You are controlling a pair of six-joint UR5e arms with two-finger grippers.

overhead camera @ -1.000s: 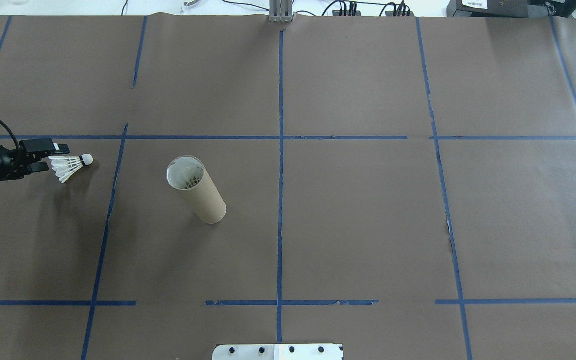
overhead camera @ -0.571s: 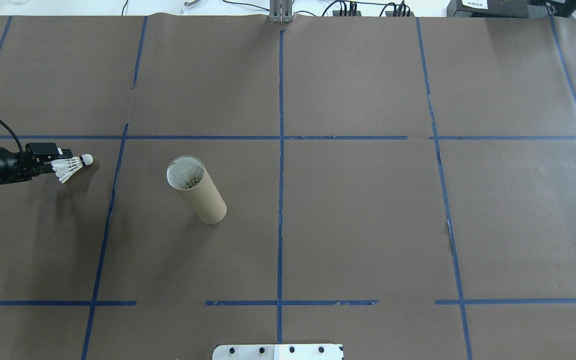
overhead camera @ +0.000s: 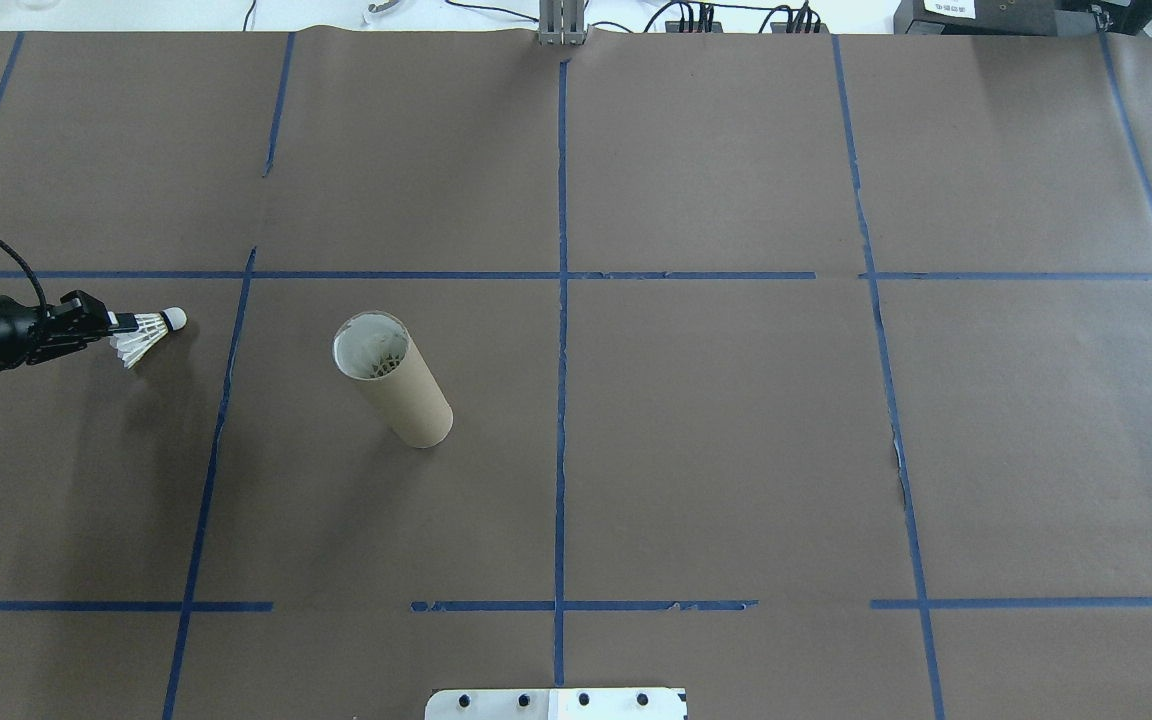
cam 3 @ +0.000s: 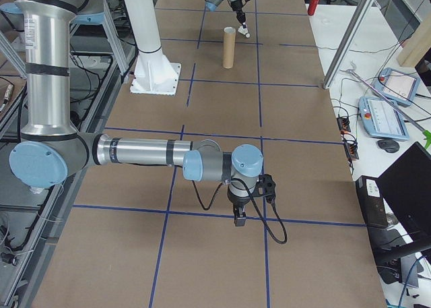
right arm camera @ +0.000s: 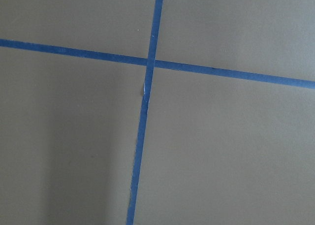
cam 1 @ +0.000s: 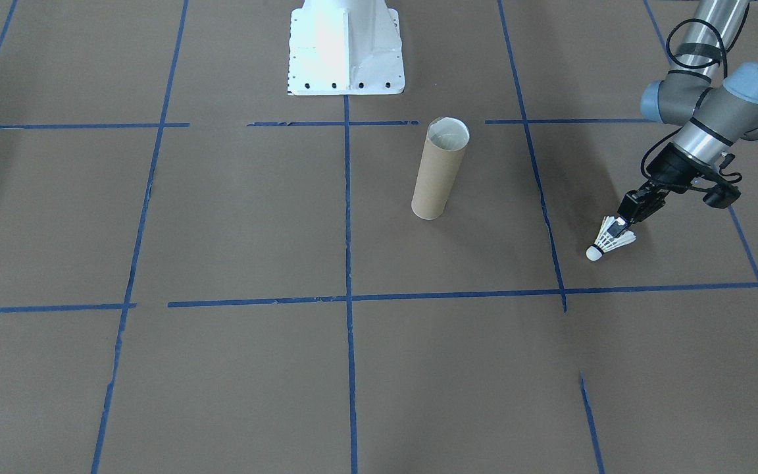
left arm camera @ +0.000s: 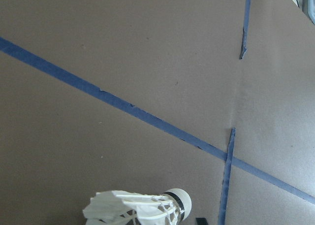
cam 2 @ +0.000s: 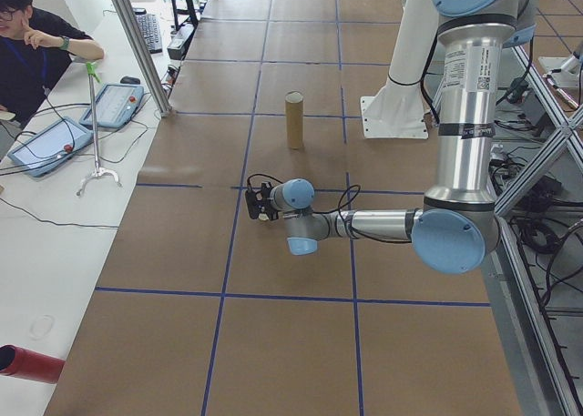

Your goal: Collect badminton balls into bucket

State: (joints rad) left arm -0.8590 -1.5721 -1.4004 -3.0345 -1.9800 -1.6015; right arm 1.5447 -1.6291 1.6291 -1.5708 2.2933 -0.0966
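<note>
Even bright light, soft shadows, sharp focus throughout.

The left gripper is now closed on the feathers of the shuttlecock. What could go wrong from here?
1. The left gripper pinches only the feather skirt of the shuttlecock, so it may bend the feathers or slip during the lift.
2. The cardboard tube looks hardly wider than the skirt; a small offset could catch its rim or tip it over.
</note>
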